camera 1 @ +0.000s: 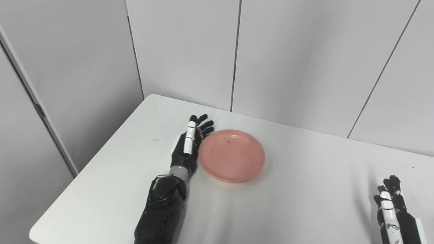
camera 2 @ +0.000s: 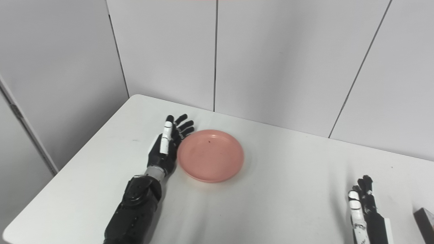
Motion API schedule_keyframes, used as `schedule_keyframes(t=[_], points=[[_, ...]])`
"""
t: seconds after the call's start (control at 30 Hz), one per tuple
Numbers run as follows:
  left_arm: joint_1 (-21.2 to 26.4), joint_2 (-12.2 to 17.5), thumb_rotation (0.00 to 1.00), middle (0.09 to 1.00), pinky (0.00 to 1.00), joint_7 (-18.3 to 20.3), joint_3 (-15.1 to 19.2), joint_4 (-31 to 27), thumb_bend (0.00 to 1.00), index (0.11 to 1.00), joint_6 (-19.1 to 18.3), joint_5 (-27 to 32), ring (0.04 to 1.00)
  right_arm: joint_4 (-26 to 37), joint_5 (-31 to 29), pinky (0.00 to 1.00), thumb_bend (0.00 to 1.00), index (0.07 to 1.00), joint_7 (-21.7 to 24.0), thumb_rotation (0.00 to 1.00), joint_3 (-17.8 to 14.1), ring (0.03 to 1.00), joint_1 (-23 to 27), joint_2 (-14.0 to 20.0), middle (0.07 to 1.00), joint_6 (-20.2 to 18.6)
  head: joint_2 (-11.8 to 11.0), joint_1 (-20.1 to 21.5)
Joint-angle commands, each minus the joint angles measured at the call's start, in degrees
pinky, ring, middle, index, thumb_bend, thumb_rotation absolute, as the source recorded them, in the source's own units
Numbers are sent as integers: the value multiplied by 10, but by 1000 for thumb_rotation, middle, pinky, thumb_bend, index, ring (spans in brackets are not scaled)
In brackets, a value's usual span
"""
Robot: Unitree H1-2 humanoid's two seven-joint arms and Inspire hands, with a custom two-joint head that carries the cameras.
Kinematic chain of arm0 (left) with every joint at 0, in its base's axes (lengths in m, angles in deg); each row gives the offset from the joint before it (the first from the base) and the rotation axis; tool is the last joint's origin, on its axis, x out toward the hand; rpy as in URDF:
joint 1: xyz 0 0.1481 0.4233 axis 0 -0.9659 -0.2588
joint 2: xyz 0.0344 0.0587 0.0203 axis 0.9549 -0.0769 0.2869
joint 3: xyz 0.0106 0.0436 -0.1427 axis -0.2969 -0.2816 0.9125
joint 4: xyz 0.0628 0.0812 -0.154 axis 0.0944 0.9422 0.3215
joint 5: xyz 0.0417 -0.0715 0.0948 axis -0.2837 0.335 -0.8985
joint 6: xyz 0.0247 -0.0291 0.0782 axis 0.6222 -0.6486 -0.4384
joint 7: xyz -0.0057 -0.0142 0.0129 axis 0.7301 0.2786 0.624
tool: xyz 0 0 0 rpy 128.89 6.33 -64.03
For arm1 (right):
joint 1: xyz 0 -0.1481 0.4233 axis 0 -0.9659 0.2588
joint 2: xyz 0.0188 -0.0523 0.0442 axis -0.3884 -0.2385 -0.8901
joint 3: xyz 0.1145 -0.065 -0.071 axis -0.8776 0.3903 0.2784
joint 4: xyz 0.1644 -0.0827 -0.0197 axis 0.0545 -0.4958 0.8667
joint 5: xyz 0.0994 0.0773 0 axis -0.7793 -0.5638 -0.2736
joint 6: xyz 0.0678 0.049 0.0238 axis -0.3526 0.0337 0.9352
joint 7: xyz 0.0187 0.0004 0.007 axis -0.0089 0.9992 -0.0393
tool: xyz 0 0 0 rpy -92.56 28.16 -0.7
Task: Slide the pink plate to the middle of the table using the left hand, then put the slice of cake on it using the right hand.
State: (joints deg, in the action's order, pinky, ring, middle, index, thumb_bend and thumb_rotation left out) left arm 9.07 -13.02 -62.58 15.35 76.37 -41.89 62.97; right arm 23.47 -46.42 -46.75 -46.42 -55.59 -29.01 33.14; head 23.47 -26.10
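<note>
Left hand (camera 1: 188, 145) is held flat above the bench (camera 1: 305, 189), fingers (camera 1: 203, 126) straight and spread, holding nothing. Its inner edge is at the left rim of the pink plate (camera 1: 232, 155); whether it actually presses on the rim or is only just beside it is hard to tell from either eye view. Fingertips reach past the plate's far-left curve. The black forearm (camera 1: 162, 210) runs back to the near edge of the bench.

Plate: round, shallow, salmon pink, resting flat on the white bench top, left of centre and toward the back. A small dark speck shows on its far inner surface. Nothing is on it.

Right hand (camera 2: 362, 210) stands well apart from the plate, low at the near right of the bench. Fingers point away from the robot, extended and close together, gripping nothing. The lower part of the hand is cut off by the picture's bottom edge.

Just beside the right hand, at the very right corner of the right eye view, a dark brown block (camera 2: 425, 222) with a lighter top edge sits on the bench, mostly cropped; likely the slice of cake, but too little of it shows to be certain. It does not appear in the left eye view.

Behind the bench: plain grey wall panels (camera 1: 291, 51) with thin vertical seams.
</note>
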Motion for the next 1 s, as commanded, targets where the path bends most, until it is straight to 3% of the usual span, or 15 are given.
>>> schedule_keyframes(t=[0.0,0.13,0.37,0.53,0.7,0.97], points=[[-9,-15,990,865,899,8,-11,-15,732,862,-14,-4,883,21,-3,1000,249,1000,0,734,-1,1000,10,-3,1000,1,4,9],[-27,-38,989,885,904,4,-26,-39,692,881,-25,-8,902,16,-22,1000,332,1000,8,762,-2,1000,12,-1,1000,-16,9,34],[-69,-71,1000,931,940,18,-56,-74,667,931,-22,-14,947,-21,3,1000,420,1000,11,732,7,1000,18,7,1000,27,29,112],[-86,-73,990,935,946,24,-59,-93,663,937,-26,-13,950,-37,28,1000,534,1000,3,726,18,984,18,-5,996,49,48,195],[-98,-66,959,918,936,31,-61,-100,653,914,-27,-19,931,-48,52,1000,590,989,-11,721,27,978,20,-20,981,58,58,239],[-108,-64,946,933,930,48,-69,-106,630,927,-29,-26,937,-56,90,996,564,975,-35,719,43,964,27,-40,956,61,66,301]])
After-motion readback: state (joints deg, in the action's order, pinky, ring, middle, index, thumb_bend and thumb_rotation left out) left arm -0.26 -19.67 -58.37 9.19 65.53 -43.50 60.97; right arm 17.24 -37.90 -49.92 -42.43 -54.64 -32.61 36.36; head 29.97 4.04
